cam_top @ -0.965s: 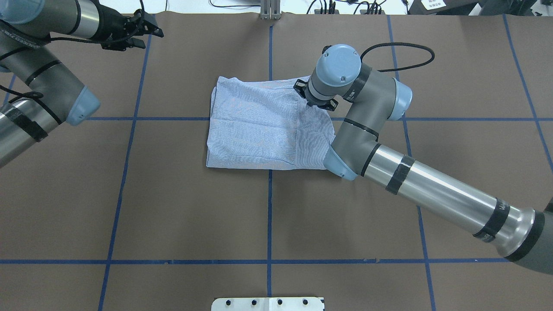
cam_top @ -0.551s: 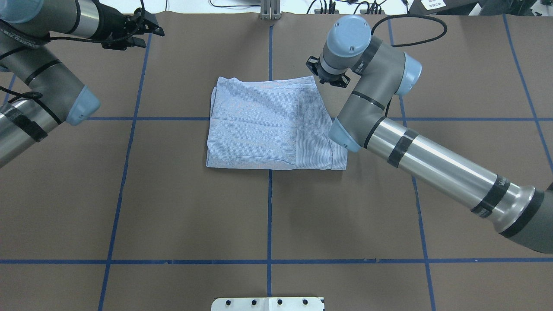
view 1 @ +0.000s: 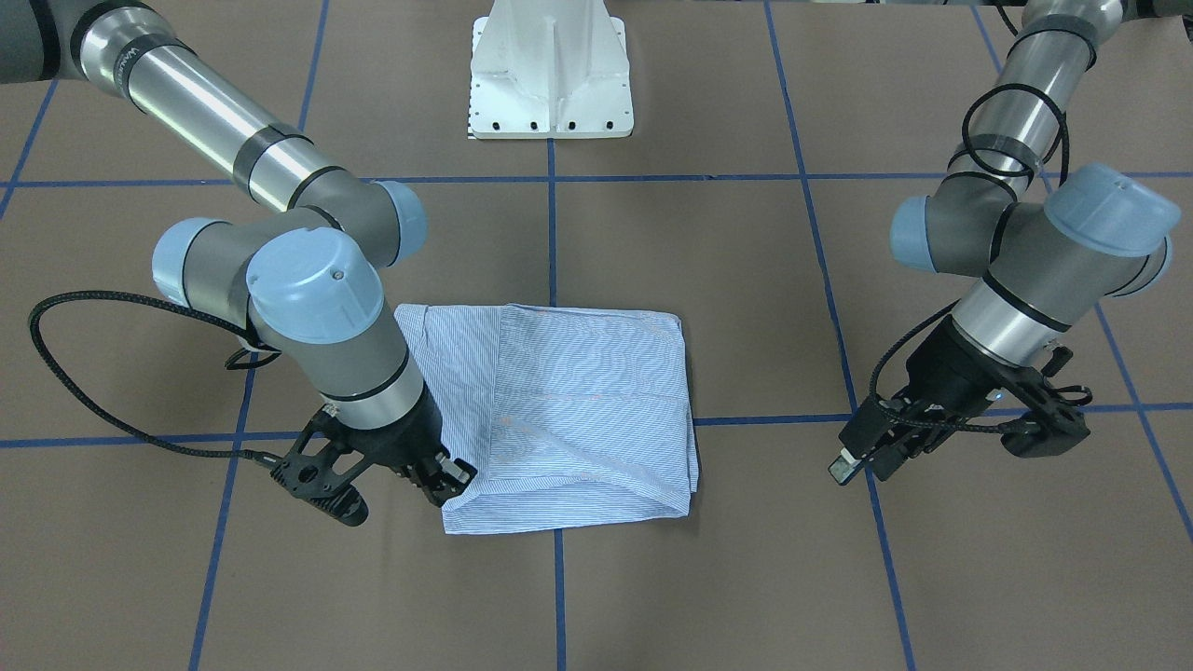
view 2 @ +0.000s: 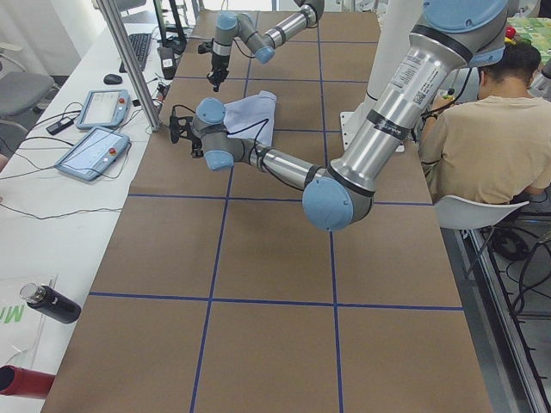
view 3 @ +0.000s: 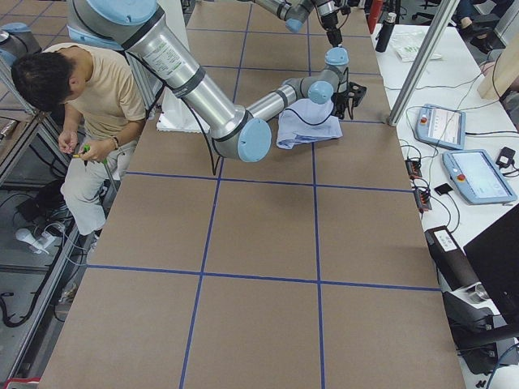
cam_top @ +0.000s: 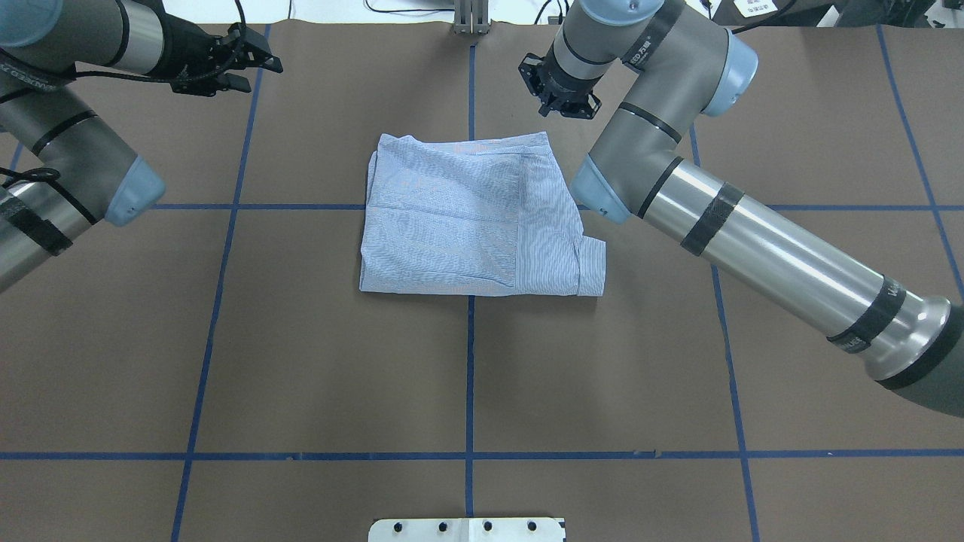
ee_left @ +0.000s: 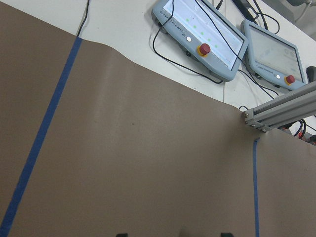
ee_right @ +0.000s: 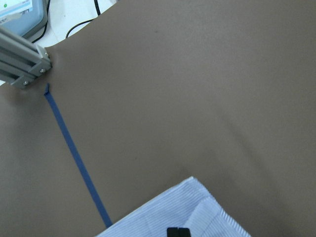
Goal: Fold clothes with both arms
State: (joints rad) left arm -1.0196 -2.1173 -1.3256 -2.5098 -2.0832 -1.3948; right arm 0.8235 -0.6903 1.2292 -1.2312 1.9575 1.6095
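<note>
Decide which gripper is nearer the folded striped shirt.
Right. The right gripper hovers just past the far right corner of the shirt; the left gripper sits far off to its left.

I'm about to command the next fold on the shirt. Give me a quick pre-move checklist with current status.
1. Shirt lies flat, folded into a rectangle: ok.
2. Right gripper free of cloth: ok; shut, by the shirt's far right corner, nothing lifted.
3. Left gripper ready: ok; open, over bare table, well away from the shirt.
4. Edges tidy: not ok; a flap sticks out at the near right corner.
5. Layers underneath smooth: cannot tell; hidden.
</note>
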